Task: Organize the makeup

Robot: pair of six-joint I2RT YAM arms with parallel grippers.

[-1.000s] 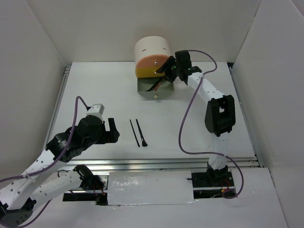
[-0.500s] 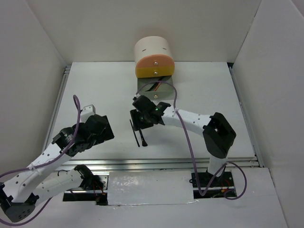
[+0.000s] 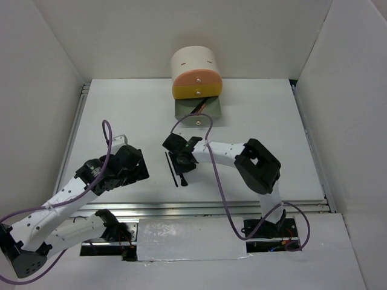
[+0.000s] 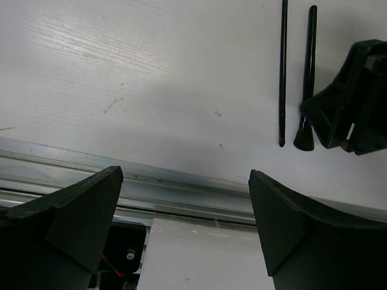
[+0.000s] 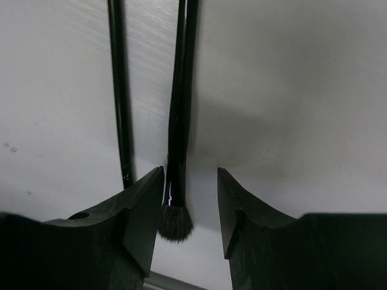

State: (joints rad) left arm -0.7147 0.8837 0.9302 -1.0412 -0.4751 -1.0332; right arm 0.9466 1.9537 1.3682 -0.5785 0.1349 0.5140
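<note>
A black flared-head brush lies on the white table beside a thin black stick. Both show in the top view, the brush just right of the stick. My right gripper is open and low over the table. Its jaws straddle the brush just above the bristles, the left jaw close against it. In the top view the right gripper hides the brush's upper handle. My left gripper is open and empty, left of the sticks. The left wrist view shows the stick and brush.
The cream cylindrical organizer stands at the back, its bottom drawer pulled open with slim items inside. A metal rail runs along the table's near edge under my left gripper. White walls enclose both sides.
My right arm swung from the organizer's drawer down to the table and settled its jaws around the brush. My left arm lowered slightly.
</note>
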